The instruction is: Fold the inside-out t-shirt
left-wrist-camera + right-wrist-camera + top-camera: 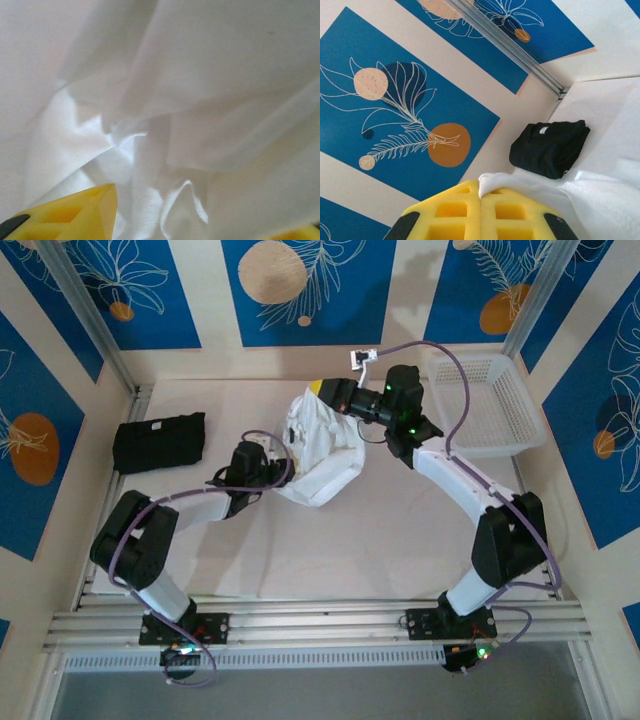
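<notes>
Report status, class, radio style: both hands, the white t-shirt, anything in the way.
Right hand shut on t-shirt edge, held up. Left hand open against the cloth. T-shirt bunched, not folded. Black garment, basket lie apart.

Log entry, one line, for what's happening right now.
t-shirt: bunched mid-table | right fingers: shut on t-shirt edge | left fingers: apart, at t-shirt | black garment: folded, left side

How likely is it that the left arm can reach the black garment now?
Probably yes: the black garment lies just left of that arm, with bare table between. The left end effector, open at the white t-shirt, looks free to leave.
</notes>
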Robot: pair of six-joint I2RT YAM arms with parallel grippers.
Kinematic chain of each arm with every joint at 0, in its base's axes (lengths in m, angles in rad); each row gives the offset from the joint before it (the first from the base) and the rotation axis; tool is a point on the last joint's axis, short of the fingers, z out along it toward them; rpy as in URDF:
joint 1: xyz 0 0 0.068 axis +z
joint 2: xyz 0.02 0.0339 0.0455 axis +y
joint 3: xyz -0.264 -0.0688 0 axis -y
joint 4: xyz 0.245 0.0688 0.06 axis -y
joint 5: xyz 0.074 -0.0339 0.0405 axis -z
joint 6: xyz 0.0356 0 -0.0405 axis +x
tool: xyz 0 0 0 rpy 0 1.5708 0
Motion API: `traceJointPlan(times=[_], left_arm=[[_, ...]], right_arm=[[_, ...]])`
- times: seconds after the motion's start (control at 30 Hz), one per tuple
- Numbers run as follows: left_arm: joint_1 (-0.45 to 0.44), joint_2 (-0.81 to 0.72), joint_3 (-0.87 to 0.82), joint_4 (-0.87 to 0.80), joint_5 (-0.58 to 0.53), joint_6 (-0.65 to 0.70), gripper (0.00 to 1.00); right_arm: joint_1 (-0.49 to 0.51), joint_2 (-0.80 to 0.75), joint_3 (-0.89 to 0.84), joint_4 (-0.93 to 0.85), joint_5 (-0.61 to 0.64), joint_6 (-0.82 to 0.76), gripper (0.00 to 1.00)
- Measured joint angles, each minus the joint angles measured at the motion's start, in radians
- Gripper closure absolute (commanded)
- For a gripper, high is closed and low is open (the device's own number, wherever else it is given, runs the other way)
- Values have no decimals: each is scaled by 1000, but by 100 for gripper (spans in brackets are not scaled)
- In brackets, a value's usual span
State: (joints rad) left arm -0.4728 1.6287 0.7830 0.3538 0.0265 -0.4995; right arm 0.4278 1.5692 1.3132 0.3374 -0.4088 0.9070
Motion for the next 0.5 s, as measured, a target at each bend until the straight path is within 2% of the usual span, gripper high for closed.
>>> traceJointPlan(times=[0.13, 0.27, 0.4, 0.5], left_arm=[[15, -68, -61, -5, -10, 7, 39], [15, -214, -116, -29, 1, 13, 34], [14, -327, -108, -36, 60, 39, 31], [10, -313, -48, -56, 127, 69, 31]], right_arm=[[-34, -59, 0, -144, -23, -93, 100], [-60, -86, 0, -283, -53, -238, 100], [-83, -87, 0, -390, -103, -362, 100], [-97, -87, 0, -438, -141, -426, 100]])
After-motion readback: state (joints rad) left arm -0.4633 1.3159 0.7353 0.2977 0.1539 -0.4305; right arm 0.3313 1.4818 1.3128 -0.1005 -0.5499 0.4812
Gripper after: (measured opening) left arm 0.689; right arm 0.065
